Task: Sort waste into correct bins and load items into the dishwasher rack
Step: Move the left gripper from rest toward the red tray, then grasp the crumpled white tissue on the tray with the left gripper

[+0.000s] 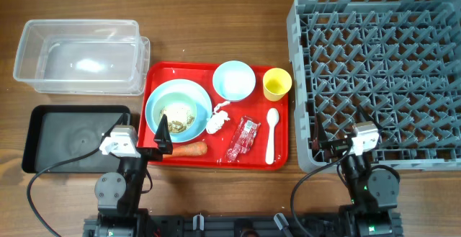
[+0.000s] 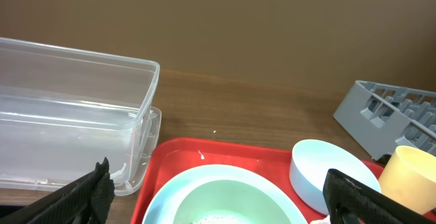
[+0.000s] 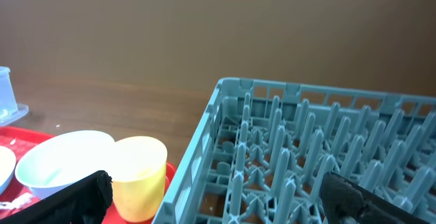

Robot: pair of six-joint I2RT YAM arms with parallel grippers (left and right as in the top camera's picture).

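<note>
On the red serving tray a light blue plate carries a pale bowl of brownish food scraps. Beside it lie a white tissue, a red-and-clear wrapper, an orange carrot and a white spoon. A second pale blue bowl and a yellow cup stand at the tray's back. My left gripper is open and empty over the tray's front left, at the plate. My right gripper is open and empty at the grey dishwasher rack's front left corner.
The clear tub stands at the back left, the black tray in front of it, left of my left arm. The rack fills the right side. The left wrist view shows the tub and cup.
</note>
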